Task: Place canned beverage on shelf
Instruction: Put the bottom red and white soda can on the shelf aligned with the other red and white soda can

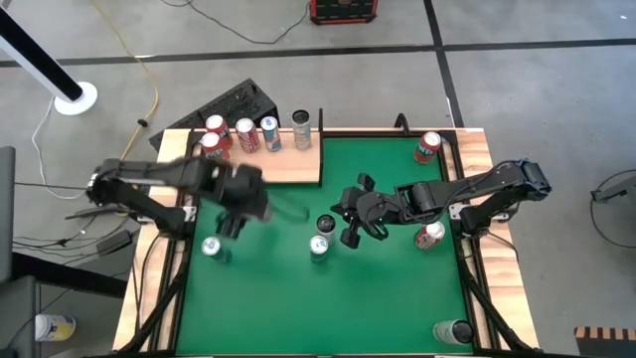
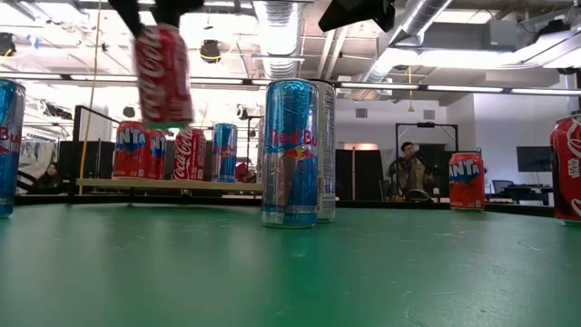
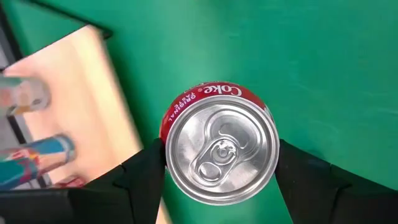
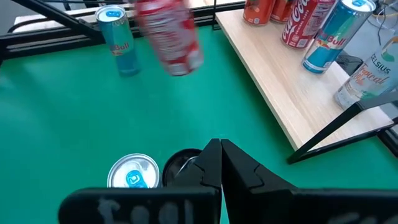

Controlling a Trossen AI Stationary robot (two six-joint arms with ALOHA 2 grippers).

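A red Coke can (image 3: 221,149) hangs in the air with my left gripper (image 3: 219,171) shut on it, over the green table a little to the near side of the shelf. In the low view the can (image 2: 163,73) floats well above the felt. The shelf (image 1: 283,159), a pale-wood board at the table's far left, carries several upright cans (image 1: 244,134). My right gripper (image 4: 217,155) is shut on nothing, hovering mid-table above two standing cans (image 4: 134,173). My left gripper pinches the Coke can's side wall just below the top rim (image 3: 166,134) between its two fingers (image 3: 146,174), one on either side. The fingers come steeply from above. The can hangs below them, lifted clear of the table and slightly tilted.
A Red Bull can (image 2: 290,150) and a second can stand mid-table, and a blue can (image 1: 211,247) near the left edge. Red cans stand at the far right (image 1: 427,147) and right (image 1: 429,236), and one can at the near right corner (image 1: 452,331). A black frame rims the table.
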